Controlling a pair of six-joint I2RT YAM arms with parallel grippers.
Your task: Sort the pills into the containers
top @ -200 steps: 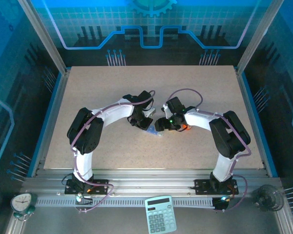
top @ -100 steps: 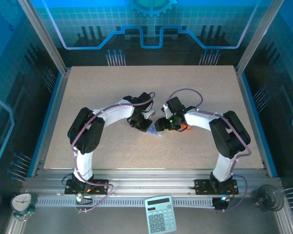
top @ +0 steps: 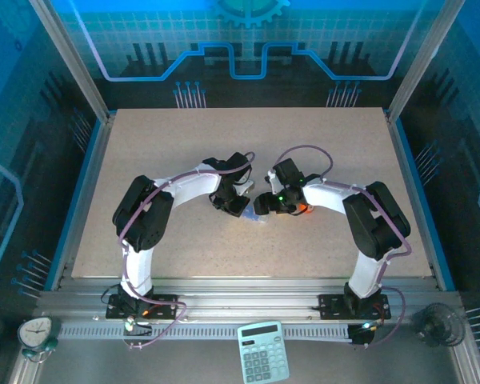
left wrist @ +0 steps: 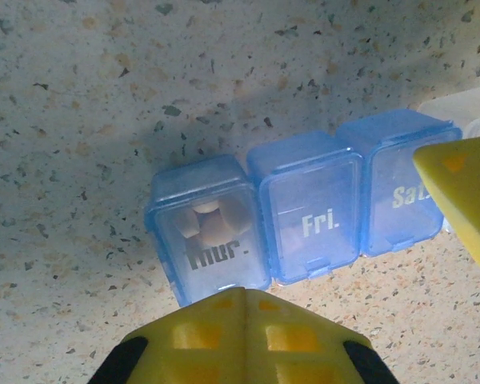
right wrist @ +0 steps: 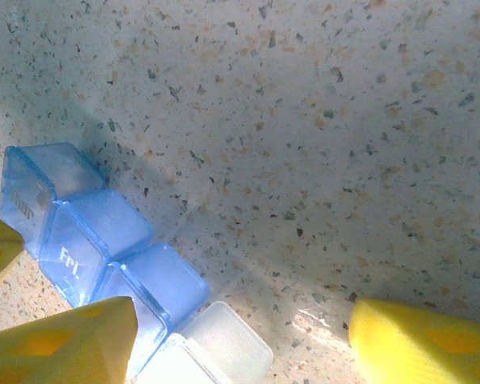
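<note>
Firstly, we note that the left gripper [left wrist: 238, 300] has its yellow fingers [left wrist: 224, 336] pressed together, meeting in one ridge with no gap. The tip sits at the near edge of the Thur. compartment [left wrist: 208, 228]; we cannot tell whether it touches the lid. The right gripper [right wrist: 240, 320] has its fingers [right wrist: 72, 340] spread wide. One is close against the far end of the pill box [left wrist: 304, 216], and the other is well apart over bare table [right wrist: 320, 144]. The box lies flat on the table between the two arms, its Thur., Fri. [left wrist: 312, 216] and Sat. [left wrist: 404, 188] lids apparently closed. Pale pills [left wrist: 212, 224] are visible through the Thur. lid, and we cannot tell what is in the other compartments. In the overhead view both grippers [top: 238, 202] [top: 264, 204] crowd the box [top: 254, 216] at mid-table. We judge the chief hazard to be the unsecured box: a push from either tip could slide or tilt it, since nothing visibly pins it down. A second concern is the Thur. lid, which could spring open under a prying tip and scatter its contents. We also flag the close spacing of the two grippers, as a small misalignment could bring their fingers into contact.
</note>
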